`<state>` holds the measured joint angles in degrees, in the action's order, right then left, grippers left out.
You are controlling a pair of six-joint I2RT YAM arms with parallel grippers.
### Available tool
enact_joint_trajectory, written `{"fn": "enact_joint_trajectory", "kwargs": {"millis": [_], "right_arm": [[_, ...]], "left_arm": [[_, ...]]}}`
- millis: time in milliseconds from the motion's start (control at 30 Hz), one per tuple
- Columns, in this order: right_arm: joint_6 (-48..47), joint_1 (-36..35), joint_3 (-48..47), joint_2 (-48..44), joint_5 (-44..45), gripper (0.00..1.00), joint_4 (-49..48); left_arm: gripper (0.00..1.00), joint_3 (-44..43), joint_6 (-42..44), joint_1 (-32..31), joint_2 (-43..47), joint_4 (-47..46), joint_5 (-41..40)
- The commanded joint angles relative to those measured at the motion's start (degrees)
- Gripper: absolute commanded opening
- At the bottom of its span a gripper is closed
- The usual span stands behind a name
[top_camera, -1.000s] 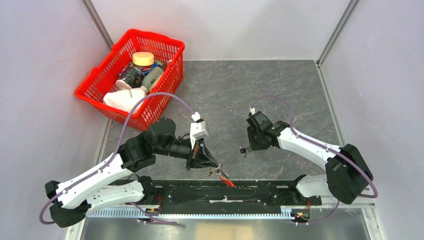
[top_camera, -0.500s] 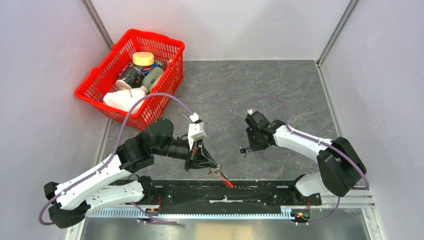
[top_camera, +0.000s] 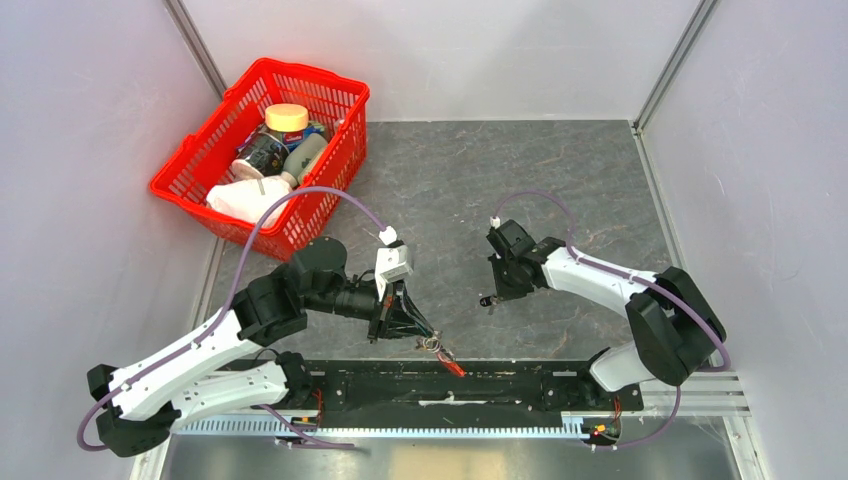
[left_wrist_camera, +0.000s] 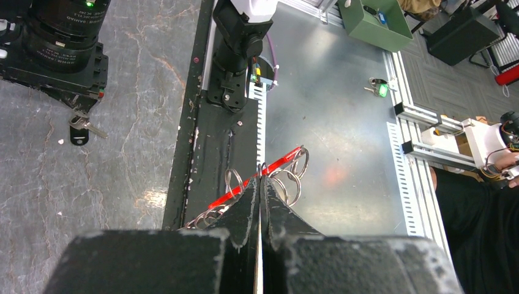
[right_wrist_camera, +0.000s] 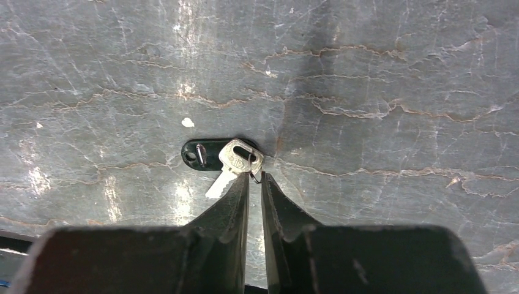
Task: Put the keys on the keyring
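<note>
Near the rail point(top_camera: 520, 382), left jaws pinch keyring point(left_wrist_camera: 292, 173) (red-strapped); right jaws barely parted over keys point(right_wrist_camera: 238, 159).

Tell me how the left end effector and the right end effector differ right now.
The left end effector is shut on the keyring; the right end effector shows a narrow gap, its grip unclear. The left hangs clear of the table; the right is down at the keys on the table. Both have dark fingers.

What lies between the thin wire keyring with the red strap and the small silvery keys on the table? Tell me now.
Only bare grey marbled tabletop separates the keyring from the keys, as the top external view shows.
</note>
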<state>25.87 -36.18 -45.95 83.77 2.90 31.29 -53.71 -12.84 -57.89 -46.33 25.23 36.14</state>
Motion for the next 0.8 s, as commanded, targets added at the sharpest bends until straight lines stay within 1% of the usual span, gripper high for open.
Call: {"fn": "enact_joint_trajectory", "kwargs": {"millis": [0,167,433,467,500,533,567,667,767], "right_arm": [[-0.6,0.2,-2.2,0.1,-0.1,0.18,-1.0],[-0.7,0.2,-2.0,0.5,0.2,0.15,-0.7],[-0.4,0.2,-2.5,2.1,1.4,0.16,-0.7],[-0.4,0.2,-2.6,2.1,1.5,0.15,-0.7],[-0.4,0.2,-2.6,2.1,1.7,0.11,-0.7],[-0.3,0.2,-2.7,1.8,1.8,0.04,-0.7],[-0.2,0.3,-2.7,1.3,1.9,0.0,-0.6],[0.1,0.2,-3.2,-0.7,2.2,0.0,0.8],[-0.1,0.2,-3.9,-4.7,1.5,0.0,3.2]], "left_arm": [[0.02,-0.9,2.0,-0.2,0.7,-1.2,0.8],[0.02,-0.9,1.9,-0.2,0.7,-1.1,0.8],[0.02,-0.8,1.9,-0.2,0.9,-1.1,0.7],[0.02,-0.8,1.9,-0.2,0.9,-1.2,0.7],[0.02,-0.8,1.9,-0.2,0.9,-1.1,0.7],[0.02,-0.8,2.0,-0.1,1.0,-1.2,0.7],[0.02,-0.8,1.9,-0.2,1.0,-1.1,0.7],[0.02,-0.8,1.9,-0.2,1.1,-1.1,0.7],[0.02,-0.8,1.9,-0.2,1.2,-1.1,0.8]]}}
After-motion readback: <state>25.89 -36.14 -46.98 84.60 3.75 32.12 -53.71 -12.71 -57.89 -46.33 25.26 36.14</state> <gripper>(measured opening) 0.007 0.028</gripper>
